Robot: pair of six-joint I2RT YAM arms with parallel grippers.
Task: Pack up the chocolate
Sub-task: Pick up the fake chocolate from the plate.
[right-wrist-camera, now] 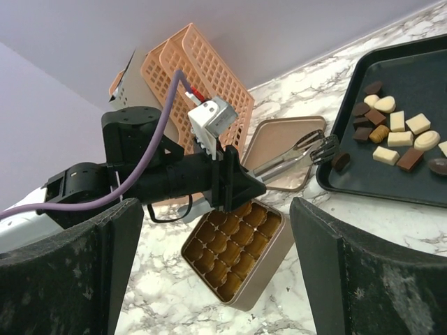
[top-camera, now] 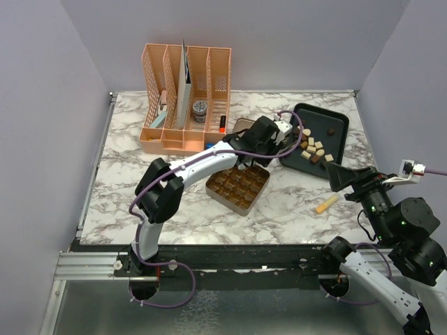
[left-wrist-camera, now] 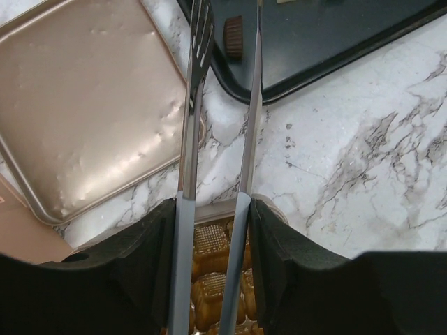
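The chocolate is several dark, light brown and cream pieces on a dark tray, also seen in the right wrist view. The square gold tin lies open in front of it, and its moulded cells hold no pieces. My left gripper is shut on metal tongs. The tongs reach over the tray's near corner, and one dark piece lies between their arms. My right gripper is open and empty, raised to the right of the tin.
The tin's gold lid lies flat just behind the tin, left of the tray. An orange desk organiser stands at the back left. A small yellowish stick lies on the marble near my right gripper.
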